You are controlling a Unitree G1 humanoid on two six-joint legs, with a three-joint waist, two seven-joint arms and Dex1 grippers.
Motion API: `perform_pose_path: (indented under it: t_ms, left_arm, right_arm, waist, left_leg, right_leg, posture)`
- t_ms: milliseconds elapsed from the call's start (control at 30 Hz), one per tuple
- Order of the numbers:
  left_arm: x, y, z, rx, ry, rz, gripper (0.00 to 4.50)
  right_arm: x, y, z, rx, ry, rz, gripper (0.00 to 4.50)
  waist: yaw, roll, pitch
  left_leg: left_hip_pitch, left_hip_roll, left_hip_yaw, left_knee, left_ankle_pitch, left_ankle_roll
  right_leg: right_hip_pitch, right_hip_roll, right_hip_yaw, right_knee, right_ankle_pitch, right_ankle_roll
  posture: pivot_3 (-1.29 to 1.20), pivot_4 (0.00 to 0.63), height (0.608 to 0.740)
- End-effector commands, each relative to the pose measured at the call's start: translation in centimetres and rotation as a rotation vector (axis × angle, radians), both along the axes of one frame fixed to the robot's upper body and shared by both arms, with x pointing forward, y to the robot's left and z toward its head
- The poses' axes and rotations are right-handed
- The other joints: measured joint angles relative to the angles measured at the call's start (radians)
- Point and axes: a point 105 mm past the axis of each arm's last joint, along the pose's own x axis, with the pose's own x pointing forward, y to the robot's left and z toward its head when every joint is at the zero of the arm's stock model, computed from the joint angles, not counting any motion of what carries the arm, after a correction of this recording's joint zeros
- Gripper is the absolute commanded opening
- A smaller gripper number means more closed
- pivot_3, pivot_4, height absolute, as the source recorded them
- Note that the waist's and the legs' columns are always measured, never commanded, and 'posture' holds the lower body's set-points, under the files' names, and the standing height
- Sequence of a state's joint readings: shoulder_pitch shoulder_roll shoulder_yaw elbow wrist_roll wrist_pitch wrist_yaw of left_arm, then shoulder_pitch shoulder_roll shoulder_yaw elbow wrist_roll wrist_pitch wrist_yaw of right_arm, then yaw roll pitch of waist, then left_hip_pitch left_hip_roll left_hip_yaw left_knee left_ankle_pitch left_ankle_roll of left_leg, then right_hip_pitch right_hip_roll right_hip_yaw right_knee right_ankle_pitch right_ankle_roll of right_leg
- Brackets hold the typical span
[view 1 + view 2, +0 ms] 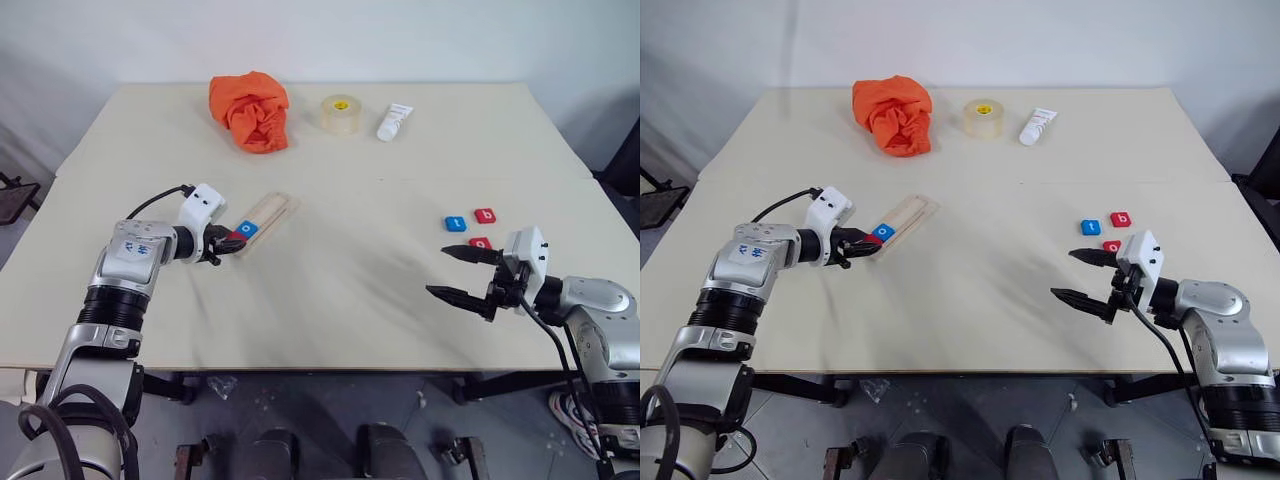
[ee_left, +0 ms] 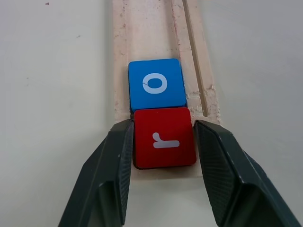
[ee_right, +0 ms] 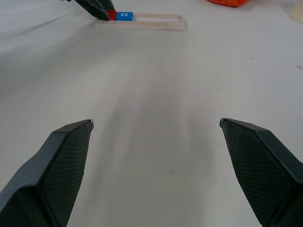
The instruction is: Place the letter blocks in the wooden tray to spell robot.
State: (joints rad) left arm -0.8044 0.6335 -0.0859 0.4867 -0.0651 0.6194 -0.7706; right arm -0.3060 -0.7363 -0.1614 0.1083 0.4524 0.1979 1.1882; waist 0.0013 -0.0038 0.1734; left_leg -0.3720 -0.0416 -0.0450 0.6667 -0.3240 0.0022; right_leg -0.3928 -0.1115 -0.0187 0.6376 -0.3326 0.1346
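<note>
Two tiles sit in the wooden tray (image 1: 268,213) left of centre on the tabletop (image 1: 340,300): red r block (image 2: 164,137) at the near end, blue o block (image 2: 156,83) touching it. Left gripper (image 2: 163,142) is clamped on the r block, fingers on both its sides. Right gripper (image 1: 463,273) hangs wide open, gripping nothing, over bare tabletop. Just beyond it: blue t block (image 1: 455,223) and two red blocks (image 1: 485,215).

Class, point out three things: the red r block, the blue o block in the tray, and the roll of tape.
red r block (image 2: 164,138), left wrist view, on its top face.
blue o block (image 2: 156,83), left wrist view, on its face.
roll of tape (image 1: 341,114), left eye view, on its side.
</note>
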Motion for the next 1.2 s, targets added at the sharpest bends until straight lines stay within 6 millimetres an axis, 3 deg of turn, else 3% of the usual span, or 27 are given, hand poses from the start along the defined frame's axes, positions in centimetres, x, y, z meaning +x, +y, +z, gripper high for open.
perform_pose_path:
  t_ms: [33,267,667,1200]
  left_arm:
    - [-0.7,0.2,-2.1,0.019,0.064,0.005,2.22]
    - [-0.7,0.4,-1.7,-0.014,0.063,0.017,2.22]
    - [-1.0,-0.1,1.3,0.011,-0.024,-0.011,2.22]
    - [-1.2,-1.1,3.7,-0.009,-0.069,-0.031,2.22]
  right_arm:
    - [0.0,-0.2,1.0,-0.014,-0.038,0.009,4.50]
    - [0.0,-0.2,0.9,-0.018,-0.031,0.011,4.50]
    - [0.1,-0.3,0.9,-0.026,-0.024,0.010,4.50]
    - [0.2,-0.3,0.8,-0.032,-0.017,0.011,4.50]
  waist:
    - [0.000,0.000,0.000]
    - [0.000,0.000,0.000]
    - [0.000,0.000,0.000]
    - [0.000,0.000,0.000]
  left_leg:
    - [0.000,0.000,0.000,0.000,0.000,0.000]
    - [0.000,0.000,0.000,0.000,0.000,0.000]
    - [-0.001,0.000,0.000,0.000,0.000,0.000]
    - [-0.001,0.000,0.000,0.000,0.000,0.000]
  right_leg:
    - [0.000,0.000,0.000,0.000,0.000,0.000]
    - [0.000,0.000,0.000,0.000,0.000,0.000]
    - [0.000,0.000,0.000,0.000,0.000,0.000]
    - [0.000,0.000,0.000,0.000,0.000,0.000]
  posture:
    - [0.00,0.150,0.740]
    - [0.00,0.150,0.740]
    - [0.00,0.150,0.740]
    - [0.00,0.150,0.740]
